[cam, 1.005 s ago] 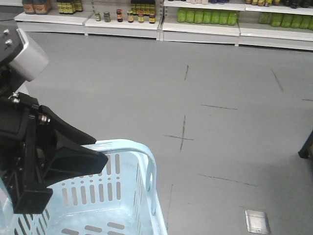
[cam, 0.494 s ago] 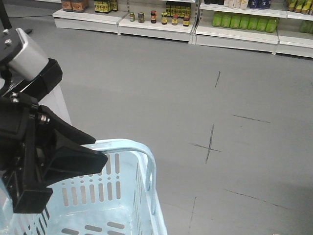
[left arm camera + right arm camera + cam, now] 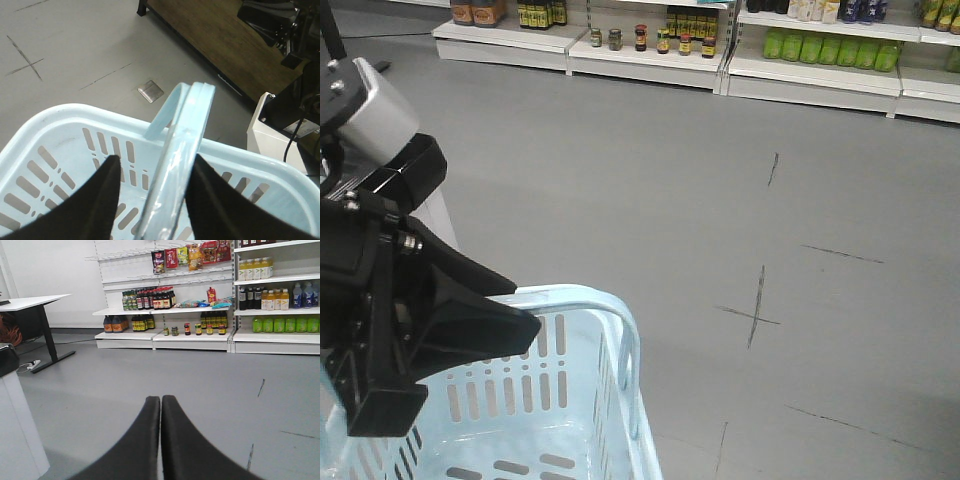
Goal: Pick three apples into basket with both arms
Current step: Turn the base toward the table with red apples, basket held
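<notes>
The pale blue basket (image 3: 582, 400) hangs at the lower left of the front view, and no apples show in it. My left gripper (image 3: 510, 330) is shut on one of its loop handles (image 3: 186, 127). In the left wrist view the handle runs between the two black fingers (image 3: 107, 190), with the basket's slotted wall (image 3: 60, 122) below them. My left gripper (image 3: 155, 165) shows small gaps beside the handle at the tips. My right gripper (image 3: 160, 399) is shut on nothing, out over the grey floor. The apples are out of view.
Shop shelves with bottles and jars (image 3: 650, 40) line the far wall. A white desk on black legs (image 3: 35, 302) stands at the left, and a white cabinet (image 3: 15, 440) is close by. A brown wooden table (image 3: 225, 35) and a metal floor plate (image 3: 150, 90) lie beyond the basket.
In the front view the floor marks and shelves have slid right and down. The basket and my left gripper keep the same place in the frame.
</notes>
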`<state>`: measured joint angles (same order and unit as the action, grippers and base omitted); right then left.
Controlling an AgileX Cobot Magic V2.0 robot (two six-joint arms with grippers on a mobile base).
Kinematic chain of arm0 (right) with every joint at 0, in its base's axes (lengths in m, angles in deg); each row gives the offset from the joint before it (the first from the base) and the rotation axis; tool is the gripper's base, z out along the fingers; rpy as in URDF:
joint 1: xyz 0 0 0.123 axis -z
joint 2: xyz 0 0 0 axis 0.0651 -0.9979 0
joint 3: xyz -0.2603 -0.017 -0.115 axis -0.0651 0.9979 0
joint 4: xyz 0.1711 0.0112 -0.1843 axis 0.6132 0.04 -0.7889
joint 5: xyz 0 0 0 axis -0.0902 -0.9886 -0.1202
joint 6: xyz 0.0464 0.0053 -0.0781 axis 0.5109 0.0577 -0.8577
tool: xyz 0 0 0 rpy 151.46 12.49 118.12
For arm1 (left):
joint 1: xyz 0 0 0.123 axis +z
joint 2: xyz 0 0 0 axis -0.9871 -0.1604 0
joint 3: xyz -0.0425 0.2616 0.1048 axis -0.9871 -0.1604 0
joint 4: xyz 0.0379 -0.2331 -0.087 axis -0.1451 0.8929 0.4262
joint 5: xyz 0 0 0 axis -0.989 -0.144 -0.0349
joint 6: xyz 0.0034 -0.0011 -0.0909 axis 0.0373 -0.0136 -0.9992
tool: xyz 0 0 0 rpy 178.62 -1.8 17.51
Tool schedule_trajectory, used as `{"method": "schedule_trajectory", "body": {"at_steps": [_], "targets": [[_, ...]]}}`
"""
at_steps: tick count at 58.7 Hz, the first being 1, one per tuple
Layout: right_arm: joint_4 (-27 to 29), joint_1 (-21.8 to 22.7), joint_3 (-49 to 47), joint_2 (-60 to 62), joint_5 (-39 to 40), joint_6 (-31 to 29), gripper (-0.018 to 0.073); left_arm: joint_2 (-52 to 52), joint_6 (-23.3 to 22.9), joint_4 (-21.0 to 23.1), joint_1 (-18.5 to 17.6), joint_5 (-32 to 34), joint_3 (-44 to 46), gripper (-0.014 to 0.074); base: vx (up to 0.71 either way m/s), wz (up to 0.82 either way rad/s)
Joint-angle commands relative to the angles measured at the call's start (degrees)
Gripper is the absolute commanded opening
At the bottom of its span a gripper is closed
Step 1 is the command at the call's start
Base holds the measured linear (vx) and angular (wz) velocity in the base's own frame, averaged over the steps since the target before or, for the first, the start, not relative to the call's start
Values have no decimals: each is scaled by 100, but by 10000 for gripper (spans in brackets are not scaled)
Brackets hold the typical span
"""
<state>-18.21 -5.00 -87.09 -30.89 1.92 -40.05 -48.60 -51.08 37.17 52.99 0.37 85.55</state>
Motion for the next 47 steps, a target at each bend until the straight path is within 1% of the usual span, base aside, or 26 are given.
{"method": "schedule_trajectory", "body": {"at_steps": [1, 23, 47], "targets": [[-33, 26, 79, 68, 426, -28, -8, 113, -59, 327, -34, 328, 131, -6, 15, -4], [-33, 26, 79, 68, 426, -28, -8, 113, -59, 327, -34, 328, 131, -6, 18, -6], [-33, 26, 79, 68, 426, -28, -8, 113, -59, 327, -34, 328, 131, -6, 24, -12]]}}
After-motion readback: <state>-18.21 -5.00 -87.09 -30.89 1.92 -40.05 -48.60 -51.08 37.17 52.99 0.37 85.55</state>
